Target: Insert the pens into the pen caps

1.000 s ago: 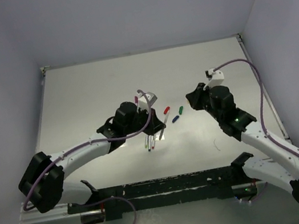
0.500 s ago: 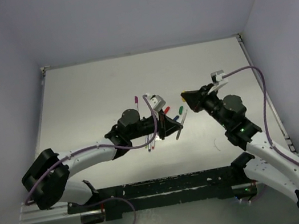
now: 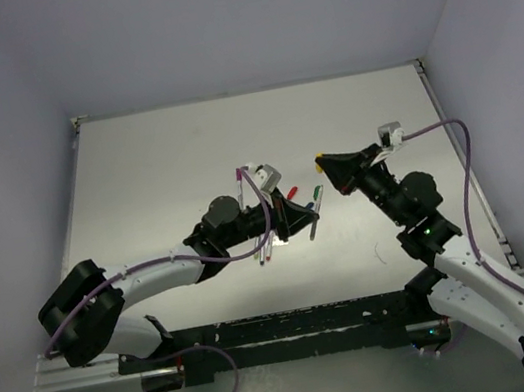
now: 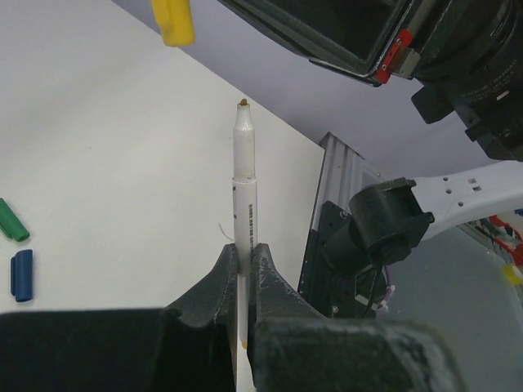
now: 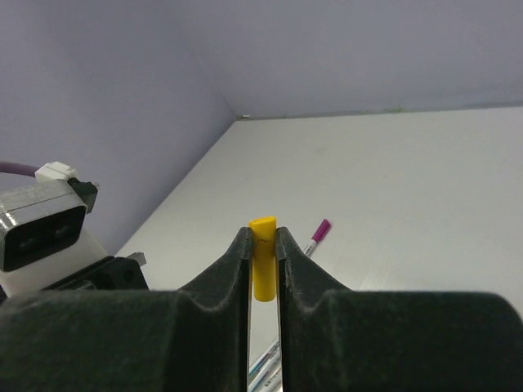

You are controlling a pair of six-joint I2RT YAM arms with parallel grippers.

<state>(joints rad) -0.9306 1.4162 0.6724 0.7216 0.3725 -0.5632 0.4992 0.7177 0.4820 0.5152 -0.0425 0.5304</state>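
Gap btw left hand (image 3: 310, 214) & right hand (image 3: 321, 162) is tight: pen (image 4: 243, 188) in the left and yellow cap (image 5: 263, 257) in the right both jut into it. Red cap (image 3: 292, 192) & green cap (image 3: 316, 191) lie on tabletop (image 3: 183, 149) just below that gap. Loose pens (image 3: 263, 249) by left forearm, purple-tipped pen (image 3: 238, 174) beyond left wrist. Far half of tabletop open to back wall (image 3: 233, 28); right strip open, cable (image 3: 474, 164) arcing over it

The yellow cap (image 5: 263, 269) is bright yellow all over. The white pen (image 4: 243, 188) has tiny dark print and a brownish tip. The green cap (image 4: 11, 220) and the blue cap (image 4: 22, 274) lie on the pale grey table (image 4: 98, 147). The left gripper (image 4: 245, 250) and the right gripper (image 5: 262, 237) are black. The wall (image 5: 122, 82) is light purple.
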